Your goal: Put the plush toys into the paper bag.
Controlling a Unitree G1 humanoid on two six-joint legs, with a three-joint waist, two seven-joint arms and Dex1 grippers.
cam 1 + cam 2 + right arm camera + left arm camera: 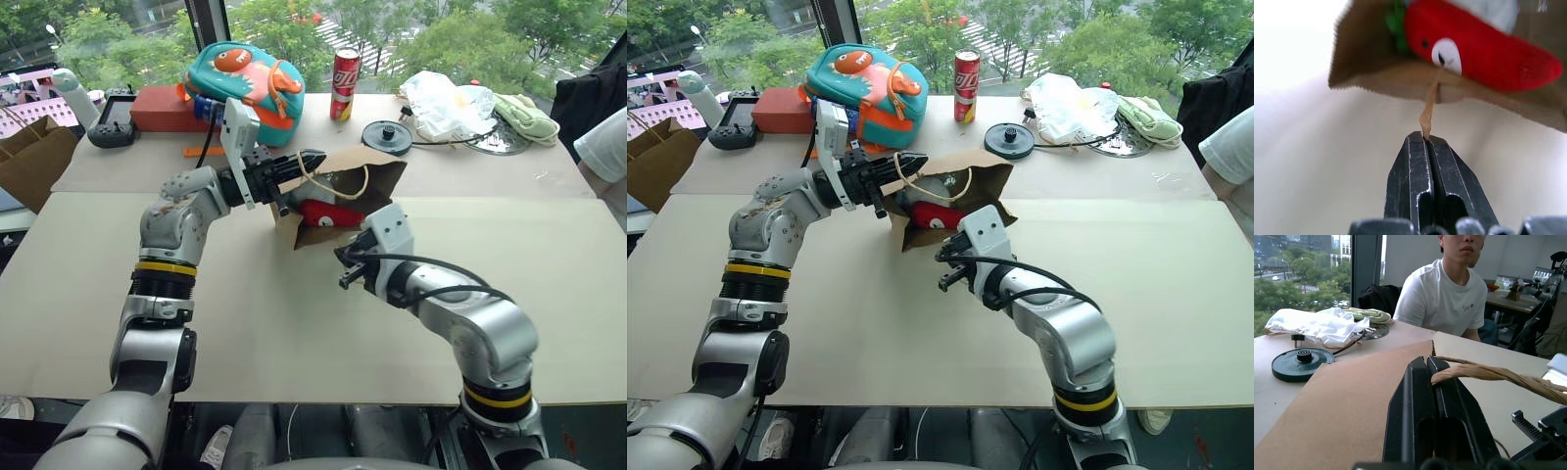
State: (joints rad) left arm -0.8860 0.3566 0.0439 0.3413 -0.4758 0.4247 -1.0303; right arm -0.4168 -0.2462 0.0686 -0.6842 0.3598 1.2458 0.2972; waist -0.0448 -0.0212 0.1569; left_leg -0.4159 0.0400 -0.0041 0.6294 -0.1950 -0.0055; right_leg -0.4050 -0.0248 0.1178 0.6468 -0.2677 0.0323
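The paper bag [377, 176] lies on its side on the table [294, 323], mouth toward me. Inside it rests the red chili pepper plush toy [328, 213], seen close in the right wrist view [1484, 49] with a pale fuzzy toy [1488, 10] behind it. My left gripper [312, 160] is shut on the bag's upper twine handle [1488, 374] at the top rim, holding the mouth up. My right gripper [345, 269] sits just in front of the mouth, shut on the lower twine handle [1429, 105].
Behind the bag stand a teal-and-orange fish backpack [245, 83], a red can [345, 83], a black disc [387, 137], a white plastic bag [446, 103] and a green cloth [524, 117]. A darker brown bag [34, 157] stands at far left. A person [1449, 293] sits at the table's right side.
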